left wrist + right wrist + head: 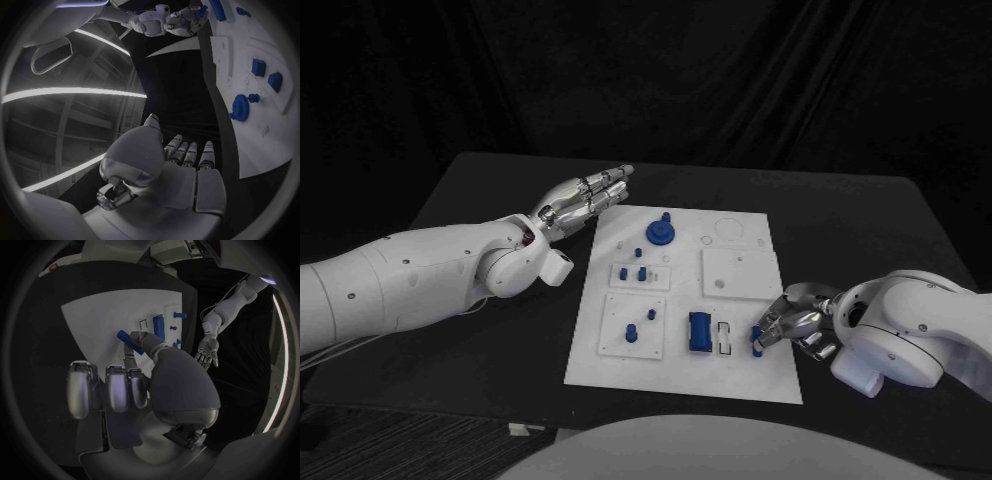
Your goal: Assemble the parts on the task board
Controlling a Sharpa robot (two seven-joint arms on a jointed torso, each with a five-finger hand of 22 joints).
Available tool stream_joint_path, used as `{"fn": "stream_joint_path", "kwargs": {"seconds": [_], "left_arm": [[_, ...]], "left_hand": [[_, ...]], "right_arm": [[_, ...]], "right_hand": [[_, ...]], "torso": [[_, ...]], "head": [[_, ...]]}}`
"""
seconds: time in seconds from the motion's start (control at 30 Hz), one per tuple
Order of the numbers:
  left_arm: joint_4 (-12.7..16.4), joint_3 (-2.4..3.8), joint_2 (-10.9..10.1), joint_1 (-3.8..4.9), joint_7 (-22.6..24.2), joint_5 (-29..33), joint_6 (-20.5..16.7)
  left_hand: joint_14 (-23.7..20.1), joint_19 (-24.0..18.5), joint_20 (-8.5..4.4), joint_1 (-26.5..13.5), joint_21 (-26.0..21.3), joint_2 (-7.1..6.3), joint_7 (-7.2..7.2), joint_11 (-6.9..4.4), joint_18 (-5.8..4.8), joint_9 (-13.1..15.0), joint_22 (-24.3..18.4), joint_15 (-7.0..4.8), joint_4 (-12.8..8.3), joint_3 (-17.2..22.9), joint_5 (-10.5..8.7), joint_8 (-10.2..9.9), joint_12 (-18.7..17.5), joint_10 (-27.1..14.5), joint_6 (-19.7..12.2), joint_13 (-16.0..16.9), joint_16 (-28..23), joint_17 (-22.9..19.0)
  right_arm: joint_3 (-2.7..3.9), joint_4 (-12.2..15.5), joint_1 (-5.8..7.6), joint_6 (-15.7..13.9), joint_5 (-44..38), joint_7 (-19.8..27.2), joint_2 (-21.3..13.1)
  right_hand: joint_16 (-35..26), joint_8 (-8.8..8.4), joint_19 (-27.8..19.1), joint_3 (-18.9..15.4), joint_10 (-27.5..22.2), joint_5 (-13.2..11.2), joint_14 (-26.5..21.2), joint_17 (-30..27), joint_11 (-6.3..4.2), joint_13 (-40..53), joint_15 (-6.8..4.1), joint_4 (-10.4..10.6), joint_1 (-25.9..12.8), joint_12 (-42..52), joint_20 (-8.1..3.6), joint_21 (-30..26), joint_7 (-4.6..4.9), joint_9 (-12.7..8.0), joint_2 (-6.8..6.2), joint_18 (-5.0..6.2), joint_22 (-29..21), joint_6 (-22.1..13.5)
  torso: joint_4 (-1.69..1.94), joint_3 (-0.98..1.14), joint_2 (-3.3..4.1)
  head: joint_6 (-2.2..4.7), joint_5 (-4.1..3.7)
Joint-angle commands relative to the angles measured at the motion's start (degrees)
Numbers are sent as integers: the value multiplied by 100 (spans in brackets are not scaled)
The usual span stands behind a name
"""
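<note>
Right hand pinches a small blue plastic block at the flat white task board's lower-right edge, likely lining it up for its slot, while the left hand hovers open upper left.

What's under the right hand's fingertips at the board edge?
The right hand pinches a small blue part over the task board; its fingers hide the board beneath.

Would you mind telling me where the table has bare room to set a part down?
Bare black table lies right of the task board, beyond the right robot hand, and along its far edge. The board's near right, where that hand pinches a blue part, is crowded.
</note>
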Motion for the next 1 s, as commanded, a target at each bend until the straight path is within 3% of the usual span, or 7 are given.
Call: {"fn": "stream_joint_path", "kwargs": {"seconds": [0.03, 0.63, 0.73, 0.83, 1.0], "left_arm": [[1, 6, 16, -7, 64, 1, 46], [-21, 6, 56, -7, 49, 1, 78], [-23, 6, 62, -7, 44, 1, 84], [-25, 6, 63, -7, 39, 1, 87], [-25, 6, 63, -7, 30, 1, 94]], "left_hand": [[-2, -1, 52, 59, 15, -19, 42, 36, 24, 7, 8, 40, 4, 22, 35, 32, -16, 18, 14, -6, -21, -6], [-2, 1, 56, 62, 16, -18, 45, 43, 25, 7, 9, 43, 5, 24, 37, 32, -15, 21, 12, -5, -21, -6], [-2, 3, 57, 63, 18, -18, 47, 45, 25, 6, 11, 44, 6, 25, 39, 31, -15, 21, 8, -4, -21, -6], [-2, 5, 60, 65, 20, -17, 48, 47, 25, 6, 12, 47, 5, 27, 41, 31, -15, 21, 7, -5, -21, -6], [-2, 8, 65, 69, 22, -16, 50, 49, 26, 6, 14, 51, 4, 29, 45, 32, -15, 21, 7, -5, -21, -6]], "right_arm": [[-2, -78, 10, 26, 497, -6, 112], [-3, -440, -2, 45, 651, -77, 508], [-3, -486, -8, 93, 656, -131, 539], [-3, -513, -21, 124, 658, -165, 558], [-4, -542, -39, 154, 659, -192, 586]], "right_hand": [[34, 3, 337, 13, 587, -62, 362, -2, 27, 1509, 27, 40, -36, 15, 47, 19, -9, 37, 20, 2, 1326, 53], [39, -7, 327, -105, 587, -333, 358, -18, 9, 1509, 19, 195, -302, 15, 48, 14, -39, -17, 104, 6, 1321, 78], [40, -12, 327, -164, 587, -516, 357, -23, 2, 1509, 12, 249, -372, 15, 43, 16, -48, -29, 124, 5, 1321, 67], [39, -15, 322, -254, 587, -904, 355, -35, -9, 1509, 5, 321, -442, 15, 37, 10, -63, -42, 158, 7, 1318, 58], [36, 10, 317, -410, 587, -1032, 352, -50, -21, 1509, -4, 399, -510, 15, 30, 3, -80, -37, 170, 9, 1316, 86]], "torso": [[-1, -1, -2], [-2, -3, -2], [-2, -1, -1], [-4, -1, -3], [1, 2, -1]], "head": [[1, -19], [1, -5], [1, -8], [1, 2], [1, 9]]}}
